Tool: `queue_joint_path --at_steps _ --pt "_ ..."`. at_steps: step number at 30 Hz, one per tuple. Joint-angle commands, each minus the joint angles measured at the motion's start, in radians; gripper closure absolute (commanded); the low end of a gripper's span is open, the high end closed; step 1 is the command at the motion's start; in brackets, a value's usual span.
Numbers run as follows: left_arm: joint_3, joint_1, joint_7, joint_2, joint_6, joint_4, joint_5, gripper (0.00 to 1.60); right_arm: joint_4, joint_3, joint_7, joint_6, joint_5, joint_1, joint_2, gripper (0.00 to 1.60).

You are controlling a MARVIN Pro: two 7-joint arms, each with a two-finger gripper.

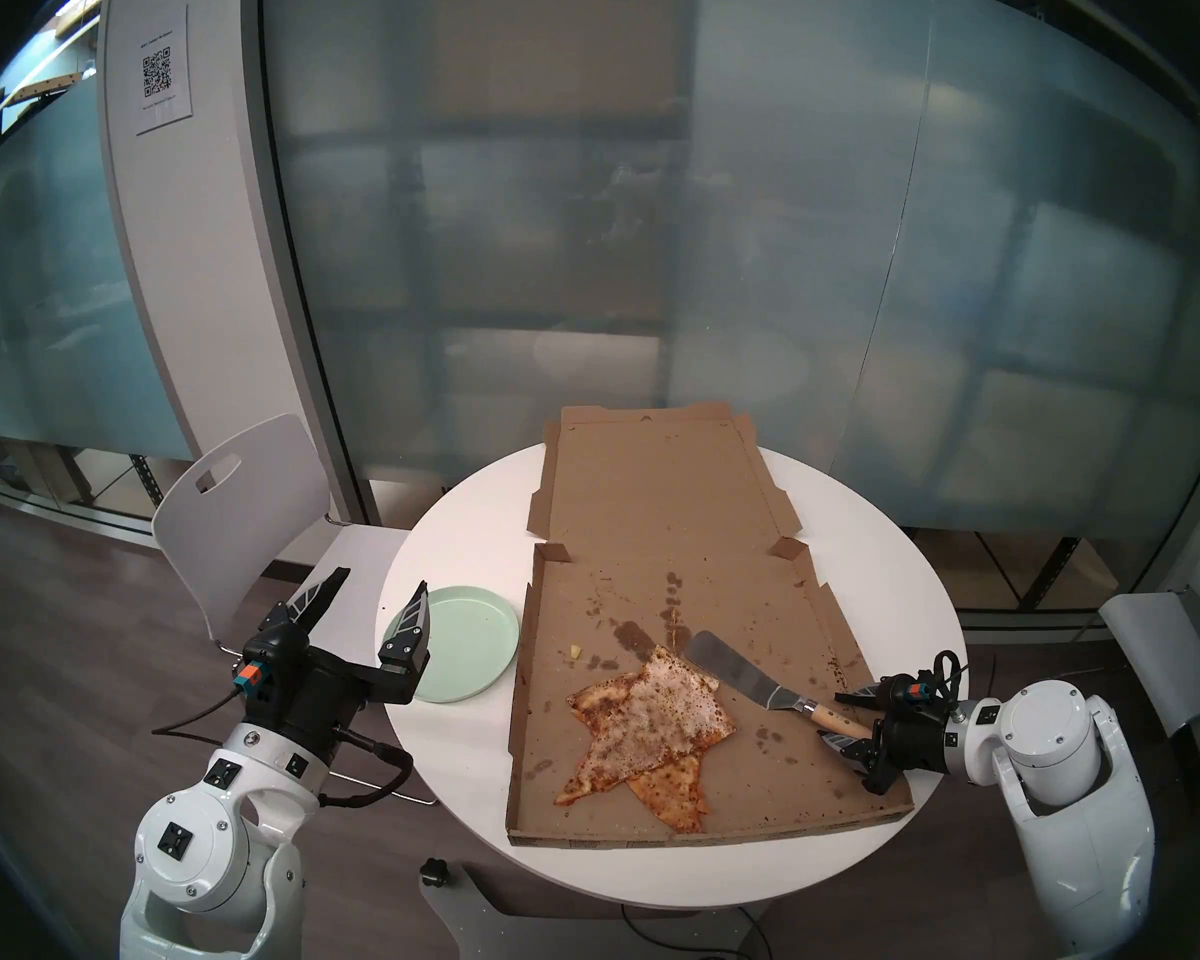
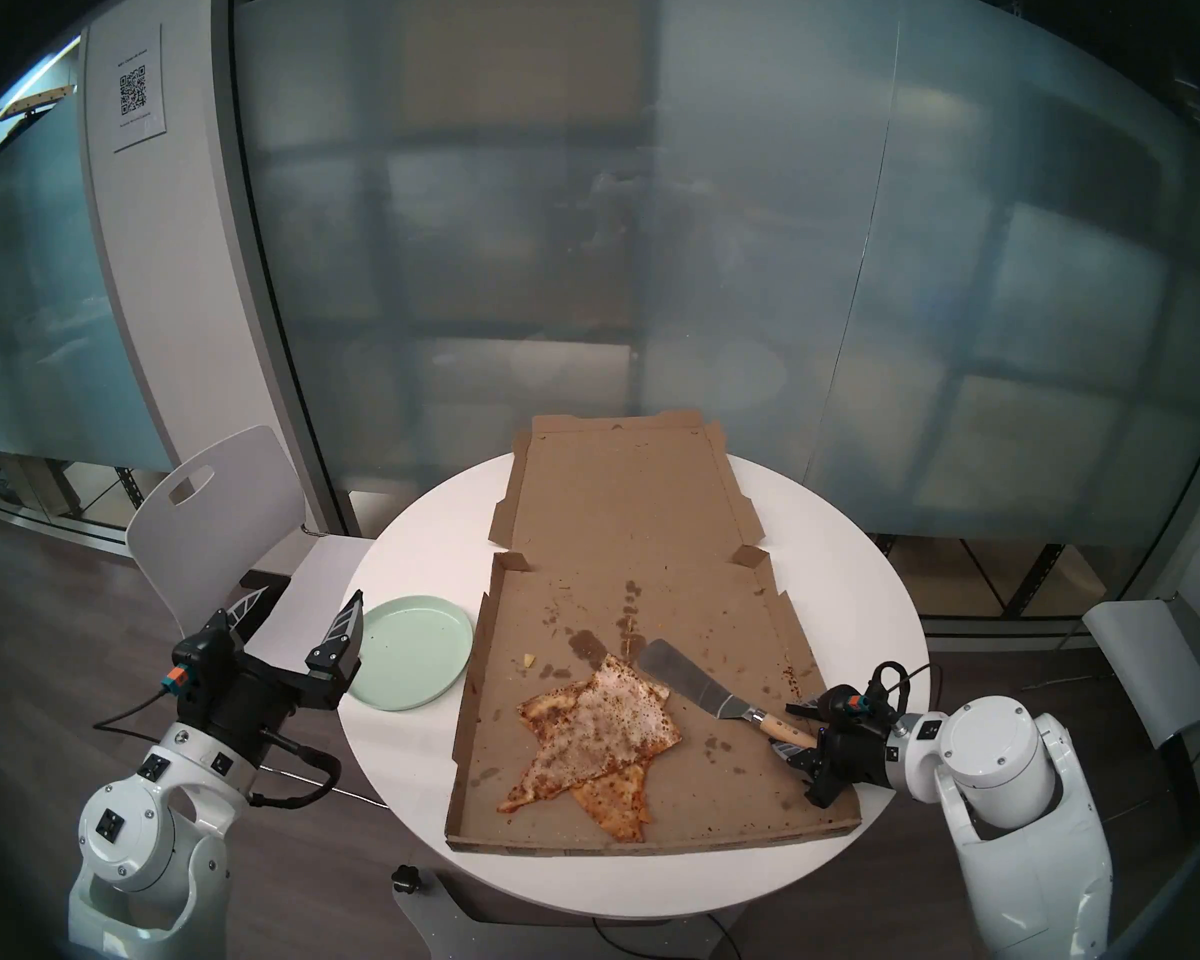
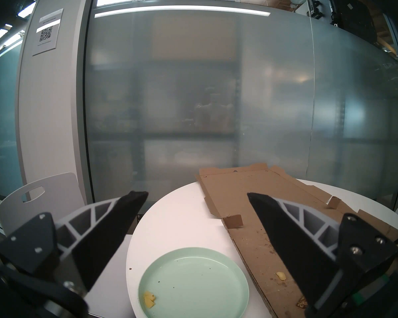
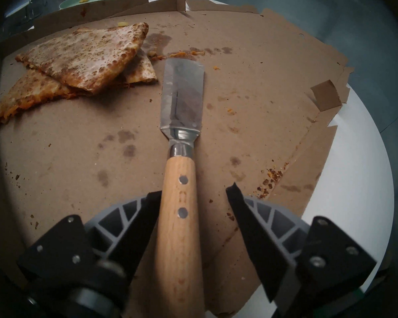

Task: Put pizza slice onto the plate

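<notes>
Here the pizza slice (image 1: 659,716) overlaps another pizza slice (image 1: 673,796); right pincer (image 1: 838,715) loosely straddles the spatula (image 1: 756,681), left pincer (image 1: 375,584) wide.

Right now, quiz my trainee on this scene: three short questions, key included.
1. True or false: the slice lies partly over another pizza slice in the box.
2. Where is the spatula blade? A: under the slice. B: on the box floor beside the slice. C: on the table.
3. Fill in: the left pincer, beside the plate, is ___.

Key: 1 true; 2 B; 3 open.
</notes>
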Motion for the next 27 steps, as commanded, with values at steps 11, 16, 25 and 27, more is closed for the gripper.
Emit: queue_joint_path --at_steps 11,16,25,27 --pt "0.002 0.002 0.000 -0.001 -0.003 -0.020 -0.002 0.00 0.003 0.001 0.017 0.002 0.007 0.018 0.008 1.24" --pt "0.002 0.002 0.001 -0.001 -0.004 -0.020 -0.002 0.00 -0.008 0.009 0.025 0.000 0.018 0.019 0.006 1.60" --pt "0.002 0.002 0.001 0.000 -0.004 -0.020 -0.003 0.00 -0.049 0.056 0.062 -0.010 0.043 0.000 0.016 1.60" --pt "0.002 0.002 0.001 0.000 -0.004 -0.020 -0.003 0.00 -0.060 0.069 0.075 -0.015 0.046 -0.009 0.023 1.60"
